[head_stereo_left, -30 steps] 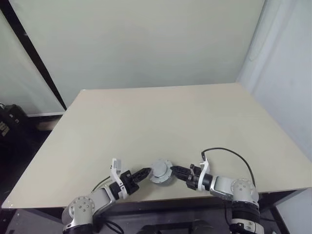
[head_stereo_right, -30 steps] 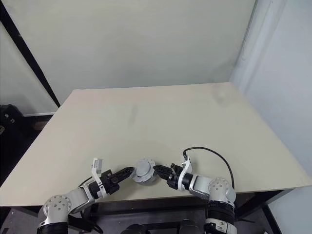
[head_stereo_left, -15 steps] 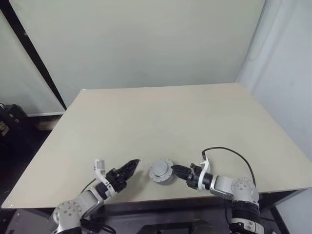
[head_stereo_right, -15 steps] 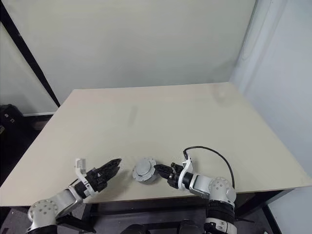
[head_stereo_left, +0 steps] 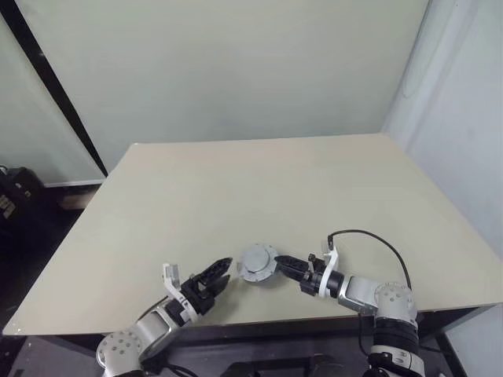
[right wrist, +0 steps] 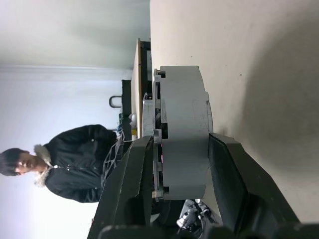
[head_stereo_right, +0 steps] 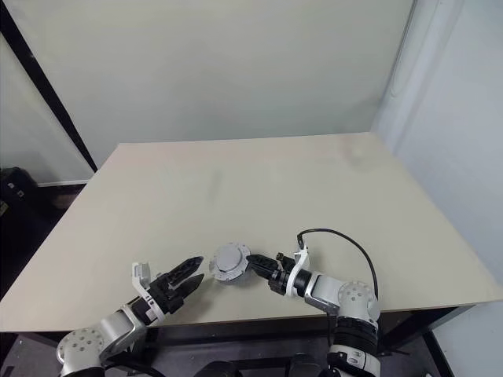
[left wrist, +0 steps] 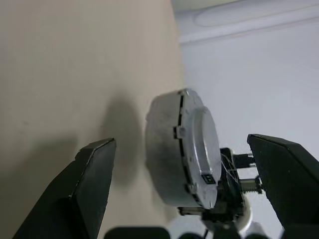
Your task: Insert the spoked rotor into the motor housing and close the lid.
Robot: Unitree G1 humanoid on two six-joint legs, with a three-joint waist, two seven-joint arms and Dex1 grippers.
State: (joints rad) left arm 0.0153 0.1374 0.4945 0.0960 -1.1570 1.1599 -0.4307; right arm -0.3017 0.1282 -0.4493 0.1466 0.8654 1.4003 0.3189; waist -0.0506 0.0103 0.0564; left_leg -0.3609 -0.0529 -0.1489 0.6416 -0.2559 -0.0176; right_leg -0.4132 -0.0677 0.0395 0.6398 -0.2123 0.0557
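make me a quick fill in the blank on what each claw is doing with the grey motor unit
1. The closed motor housing is clamped by the ____ claw.
2. The left claw stands ____, apart from the housing.
3. The lid sits ____ the housing.
4. In the right wrist view, a person in a ____ jacket stands behind.

Missing words: right; open; on; black

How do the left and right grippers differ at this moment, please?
The left gripper has its jaws spread wide with nothing between them, while the right gripper is clamped on the closed grey motor housing, holding it above the table. The left one stands apart from the housing; the right one touches it. Both point towards the housing and have black fingers.
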